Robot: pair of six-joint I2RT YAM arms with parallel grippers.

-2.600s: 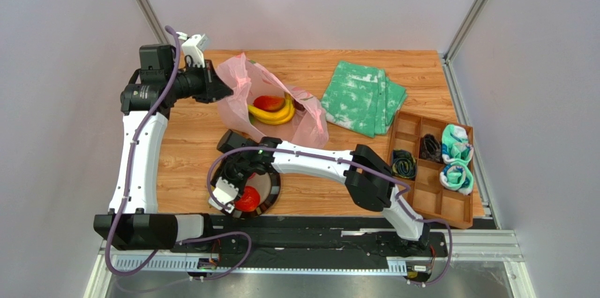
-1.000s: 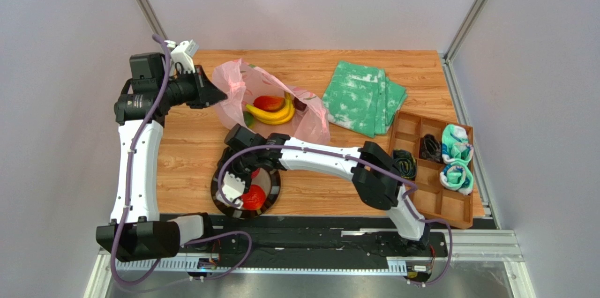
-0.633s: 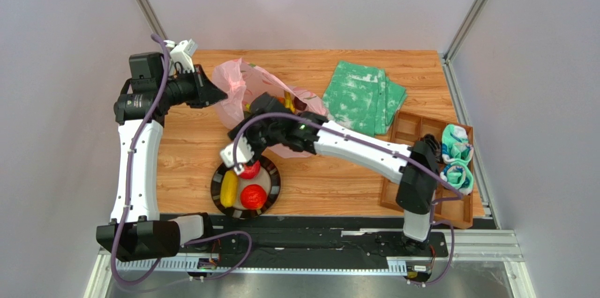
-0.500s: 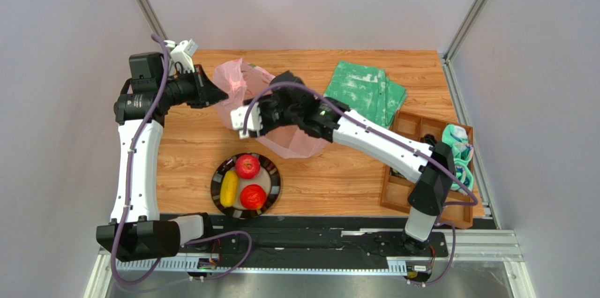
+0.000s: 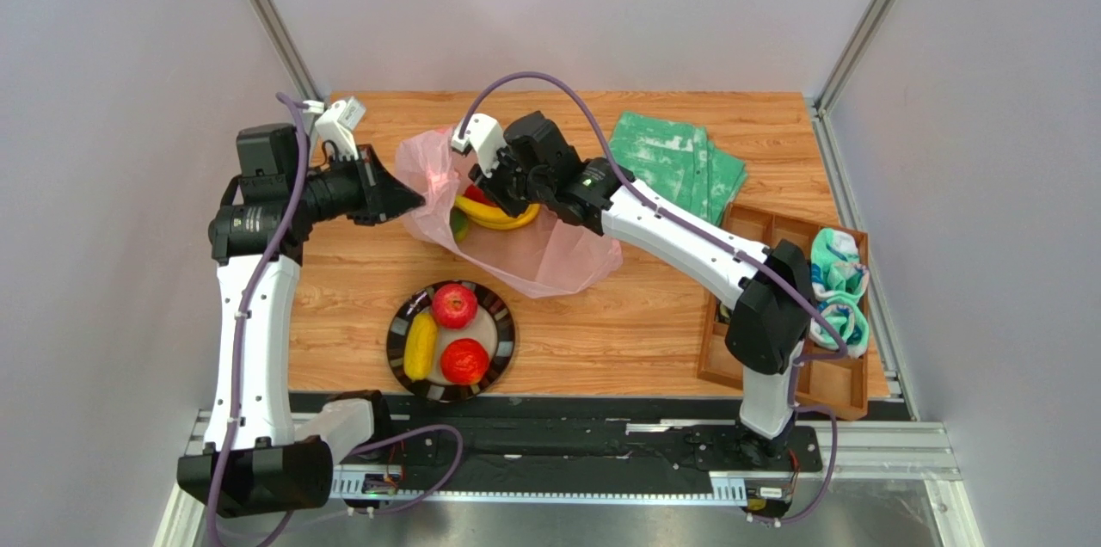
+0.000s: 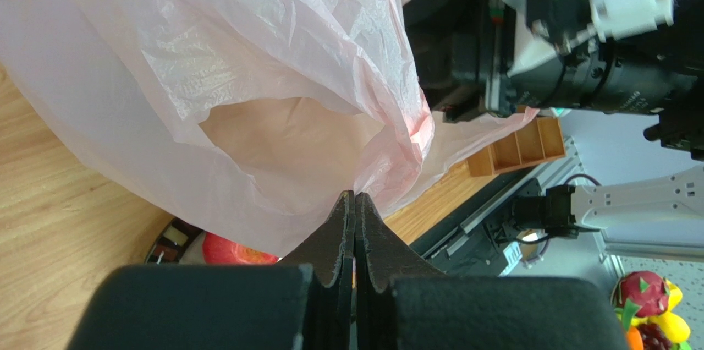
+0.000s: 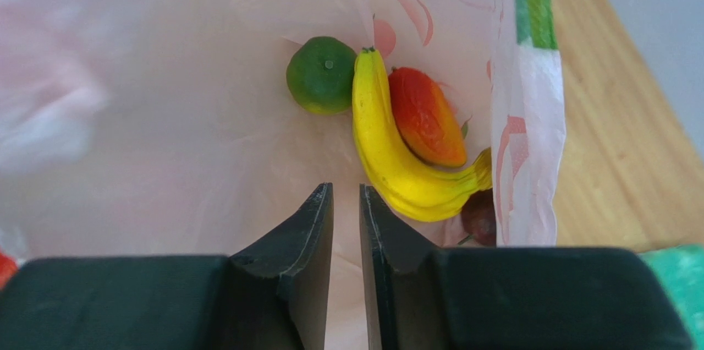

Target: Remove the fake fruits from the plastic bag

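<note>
The pink plastic bag (image 5: 549, 250) lies on the table with its mouth held up. My left gripper (image 5: 414, 199) is shut on the bag's rim (image 6: 355, 195). My right gripper (image 5: 495, 195) hangs over the open mouth, its jaws a narrow gap apart and empty (image 7: 346, 187). Inside the bag lie yellow bananas (image 7: 397, 156), a red-orange mango (image 7: 425, 119), a green round fruit (image 7: 321, 74) and a dark plum (image 7: 479, 216). Two red apples (image 5: 452, 305) (image 5: 464, 360) and a yellow lemon (image 5: 420, 346) sit on a black plate (image 5: 505, 338).
A folded green-and-white cloth (image 5: 666, 179) lies at the back right. A wooden compartment tray (image 5: 788, 354) with socks and cables stands at the right edge. The plate is near the front edge, between the arm bases.
My right gripper left the yellow fruit on the plate, then rose and swung back over the bag's mouth. My left gripper has kept hold of the bag's rim and shifted slightly.
</note>
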